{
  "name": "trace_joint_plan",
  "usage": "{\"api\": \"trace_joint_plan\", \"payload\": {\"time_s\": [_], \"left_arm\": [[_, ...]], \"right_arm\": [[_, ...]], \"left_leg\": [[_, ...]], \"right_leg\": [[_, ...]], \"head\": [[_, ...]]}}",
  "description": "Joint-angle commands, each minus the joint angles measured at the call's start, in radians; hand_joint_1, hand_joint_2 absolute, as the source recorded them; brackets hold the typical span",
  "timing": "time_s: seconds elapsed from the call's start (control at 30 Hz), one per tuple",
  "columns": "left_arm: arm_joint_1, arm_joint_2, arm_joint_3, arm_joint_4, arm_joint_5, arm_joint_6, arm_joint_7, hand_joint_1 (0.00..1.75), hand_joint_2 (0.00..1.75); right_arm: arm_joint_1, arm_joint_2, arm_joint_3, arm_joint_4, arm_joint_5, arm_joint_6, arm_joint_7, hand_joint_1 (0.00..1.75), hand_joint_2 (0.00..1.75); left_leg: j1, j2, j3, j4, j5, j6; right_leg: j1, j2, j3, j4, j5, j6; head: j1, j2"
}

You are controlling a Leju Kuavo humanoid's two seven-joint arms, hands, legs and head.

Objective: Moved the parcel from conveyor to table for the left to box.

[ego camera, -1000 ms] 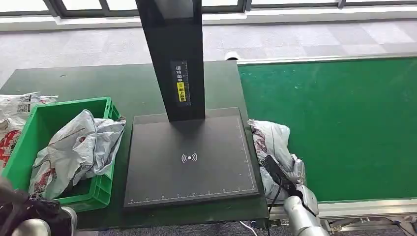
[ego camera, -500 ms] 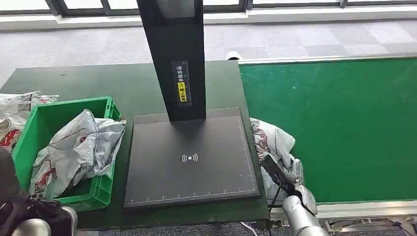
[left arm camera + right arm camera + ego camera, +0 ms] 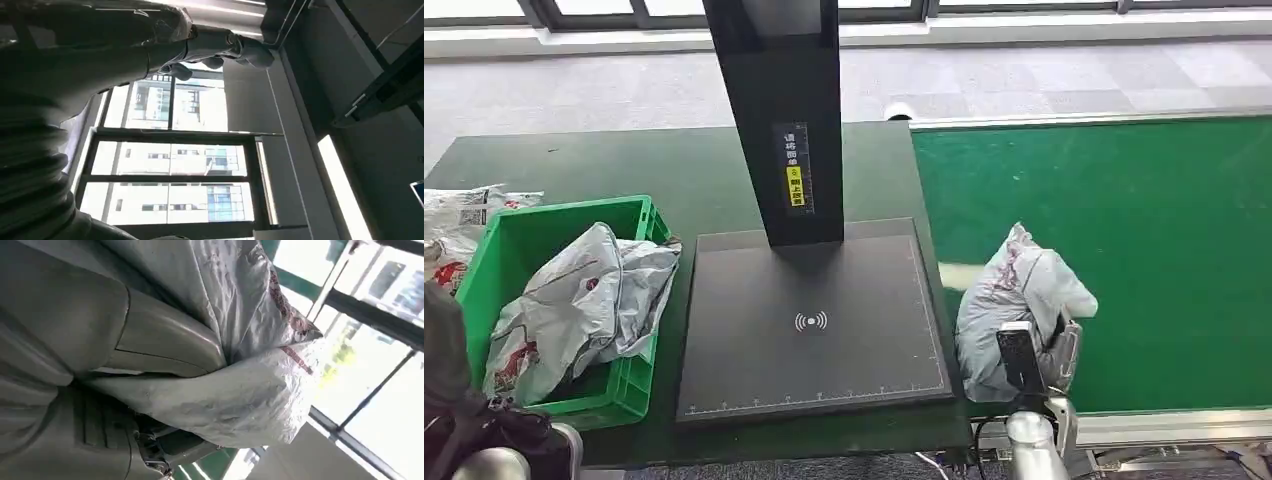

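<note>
The parcel (image 3: pixel 1021 295), a crumpled grey-white plastic bag with red print, stands bunched upright over the near edge of the green conveyor belt (image 3: pixel 1144 230). My right hand (image 3: pixel 1036 358) grips it from below and behind. In the right wrist view the bag (image 3: pixel 250 370) bulges over my thick grey thumb (image 3: pixel 160 345), which presses into it. My left hand (image 3: pixel 150 40) points up toward the windows, its fingers (image 3: pixel 225 47) stretched out with nothing in them. In the head view my left arm (image 3: pixel 484 450) is at the bottom left corner.
A black scanner plate (image 3: pixel 814 330) with a tall black post (image 3: pixel 774 100) stands on the dark green table (image 3: pixel 624 170), just left of the parcel. A green crate (image 3: pixel 499 250) holding a similar bag (image 3: pixel 584 300) sits at the left. More bags (image 3: pixel 464 215) lie beyond it.
My right hand has lifted the parcel from lying flat against the plate's edge and drawn it slightly right; the bag now stands upright. A blurred grey shape has risen at the left edge.
</note>
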Motion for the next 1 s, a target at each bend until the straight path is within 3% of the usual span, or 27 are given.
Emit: {"api": "trace_joint_plan", "payload": {"time_s": [0.03, 0.4, 0.5, 0.57, 0.63, 0.8, 1.0], "left_arm": [[-0.001, 0.024, -0.039, 0.005, -0.003, -0.001, 0.005, 0.0, 1.75], [-0.001, 0.024, -0.039, 0.005, -0.003, -0.001, 0.005, 0.0, 1.75], [-0.006, 0.029, -0.044, 0.004, 0.002, -0.001, 0.005, 0.0, 1.75], [-0.013, 0.034, -0.05, 0.009, 0.005, -0.001, 0.005, 0.0, 1.75], [-0.016, 0.036, -0.054, 0.01, 0.004, -0.001, 0.005, 0.0, 1.75], [-0.02, 0.057, -0.075, 0.032, 0.019, -0.001, 0.005, 0.0, 1.75], [-0.017, 0.06, -0.085, 0.039, 0.015, -0.001, 0.005, 0.0, 1.75]], "right_arm": [[0.094, 0.044, 0.155, -0.334, -0.044, -0.065, -0.002, 1.75, 1.75], [0.094, 0.044, 0.155, -0.334, -0.044, -0.065, -0.002, 1.75, 1.75], [0.125, -0.004, 0.265, -0.437, -0.13, -0.185, -0.002, 1.75, 1.75], [0.14, -0.021, 0.314, -0.497, -0.156, -0.202, -0.002, 1.75, 1.75], [0.143, -0.039, 0.368, -0.461, -0.142, -0.189, -0.002, 1.75, 1.75], [0.066, -0.041, 0.465, -0.186, 0.07, 0.036, 0.079, 1.75, 1.75], [0.05, -0.028, 0.475, -0.1, 0.169, 0.012, 0.081, 1.75, 1.75]], "left_leg": [[-0.001, 0.003, 0.001, -0.001, 0.0, 0.0], [-0.001, 0.002, 0.001, -0.001, 0.0, 0.0], [-0.001, 0.002, 0.002, -0.002, 0.0, 0.0], [-0.001, 0.002, 0.0, -0.001, 0.0, 0.0], [-0.001, 0.002, 0.001, -0.001, 0.0, 0.0], [0.0, 0.005, 0.003, -0.002, 0.0, -0.001], [0.0, 0.001, 0.003, -0.003, 0.002, -0.001]], "right_leg": [[0.0, 0.002, -0.001, 0.0, 0.0, -0.001], [0.0, 0.001, 0.0, 0.0, 0.0, -0.001], [0.0, 0.001, 0.001, -0.001, 0.0, -0.001], [-0.001, 0.001, -0.001, 0.0, 0.0, -0.001], [-0.001, 0.001, 0.0, 0.0, 0.0, -0.001], [0.001, 0.004, 0.001, -0.002, 0.001, -0.001], [0.001, 0.0, 0.002, -0.003, 0.001, -0.001]], "head": [[0.0, 0.0], [0.0, 0.0], [0.0, 0.0], [0.0, 0.0], [0.0, 0.0], [0.0, 0.0], [0.0, 0.0]]}}
